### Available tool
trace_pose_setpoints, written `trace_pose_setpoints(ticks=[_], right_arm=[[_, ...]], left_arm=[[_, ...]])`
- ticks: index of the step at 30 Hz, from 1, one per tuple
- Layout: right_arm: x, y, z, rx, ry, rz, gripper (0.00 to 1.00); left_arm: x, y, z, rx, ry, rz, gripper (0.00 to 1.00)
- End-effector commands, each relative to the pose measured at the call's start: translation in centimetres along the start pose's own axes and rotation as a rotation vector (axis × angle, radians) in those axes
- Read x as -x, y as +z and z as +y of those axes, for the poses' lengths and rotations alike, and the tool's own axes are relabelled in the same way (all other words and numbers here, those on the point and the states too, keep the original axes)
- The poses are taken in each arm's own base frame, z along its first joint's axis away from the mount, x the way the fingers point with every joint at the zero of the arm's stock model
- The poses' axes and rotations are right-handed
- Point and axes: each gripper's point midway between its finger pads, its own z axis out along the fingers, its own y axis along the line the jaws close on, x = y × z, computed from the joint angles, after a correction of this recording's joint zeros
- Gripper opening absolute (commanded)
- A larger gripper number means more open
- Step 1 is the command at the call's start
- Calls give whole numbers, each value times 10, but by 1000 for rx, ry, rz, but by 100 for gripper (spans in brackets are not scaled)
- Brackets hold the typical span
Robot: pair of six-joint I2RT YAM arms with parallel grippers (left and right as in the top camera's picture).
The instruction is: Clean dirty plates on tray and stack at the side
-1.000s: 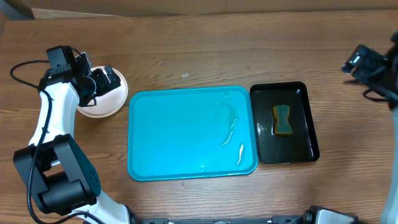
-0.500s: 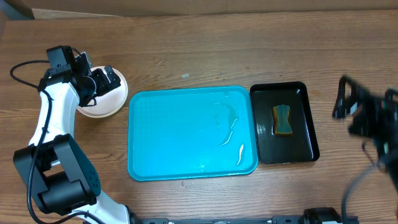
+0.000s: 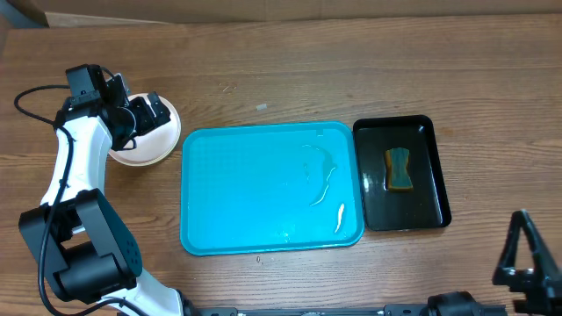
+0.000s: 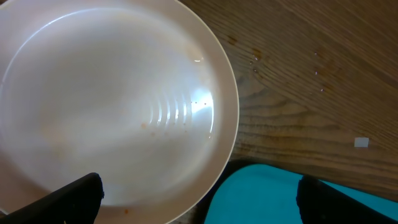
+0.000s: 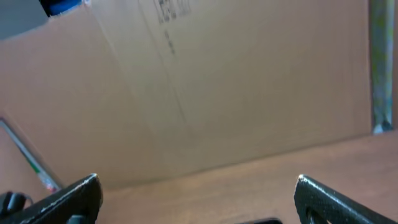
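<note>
A white plate sits on the wood left of the turquoise tray; I cannot tell how many plates lie under it. It fills the left wrist view with a few tiny orange specks. My left gripper hovers over the plate, open and empty, as the left wrist view shows. The tray holds no plates, only water streaks; its corner shows in the left wrist view. My right gripper is at the front right corner, open and empty in the right wrist view.
A smaller black tray stands right of the turquoise tray, with a yellow-and-green sponge in it. A cardboard box stands behind the table in the right wrist view.
My right arm has swung from the far right edge down to the front right corner. The left arm, plate and trays have not moved.
</note>
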Motion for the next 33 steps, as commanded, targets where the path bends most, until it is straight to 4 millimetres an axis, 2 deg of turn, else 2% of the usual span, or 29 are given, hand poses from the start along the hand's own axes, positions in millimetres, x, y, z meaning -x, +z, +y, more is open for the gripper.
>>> trace_pose_setpoints(ticks=[1,8,14,20,33], right_arm=[[-22,7,-9,-3,-1,-36,100],[-49,37,-10,96,8,-203,100],[-85,58,-12,173,-5,-271,100],[-125,80,-27,160,16,-231,100],[-192,104,-55,95,22,-121,100]], left_arm=[[0,0,-1,-5,18,0,100],[0,0,-1,-5,18,0,100],[0,0,-1,-5,18,0,100],[0,0,-1,-5,18,0,100],[0,0,-1,-5,18,0,100]])
